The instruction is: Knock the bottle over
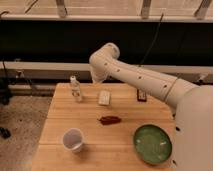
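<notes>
The bottle (76,89) is small, slim and clear with a white cap. It stands upright near the back left of the wooden table (55,125). My white arm reaches in from the right and bends down over the back of the table. My gripper (98,78) is at the arm's lower end, just right of the bottle and a little above its cap, apart from it.
A white flat packet (104,97) lies right of the bottle. A dark bar (142,95) lies at the back right, a red-brown object (110,120) at the middle, a translucent cup (73,139) at the front left, and a green plate (152,144) at the front right.
</notes>
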Controlling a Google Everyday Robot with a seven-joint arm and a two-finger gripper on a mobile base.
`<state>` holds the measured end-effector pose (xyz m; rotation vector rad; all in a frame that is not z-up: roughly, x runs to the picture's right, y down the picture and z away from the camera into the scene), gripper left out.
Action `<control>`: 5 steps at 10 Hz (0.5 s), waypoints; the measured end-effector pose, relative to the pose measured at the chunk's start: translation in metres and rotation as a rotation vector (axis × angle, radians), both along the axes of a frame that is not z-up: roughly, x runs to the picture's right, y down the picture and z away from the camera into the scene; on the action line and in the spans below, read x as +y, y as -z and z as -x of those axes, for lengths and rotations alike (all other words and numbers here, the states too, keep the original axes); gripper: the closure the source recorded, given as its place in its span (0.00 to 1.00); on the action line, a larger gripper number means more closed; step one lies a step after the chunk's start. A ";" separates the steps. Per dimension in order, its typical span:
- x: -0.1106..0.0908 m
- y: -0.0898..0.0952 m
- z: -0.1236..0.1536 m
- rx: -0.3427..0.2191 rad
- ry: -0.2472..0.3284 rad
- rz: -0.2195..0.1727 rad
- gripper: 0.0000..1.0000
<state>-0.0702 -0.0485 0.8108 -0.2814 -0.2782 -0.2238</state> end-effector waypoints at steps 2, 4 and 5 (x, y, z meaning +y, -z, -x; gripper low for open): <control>0.001 0.002 0.028 -0.027 0.028 -0.003 1.00; 0.000 0.003 0.047 -0.040 0.052 -0.010 1.00; -0.001 0.002 0.058 -0.045 0.063 -0.012 1.00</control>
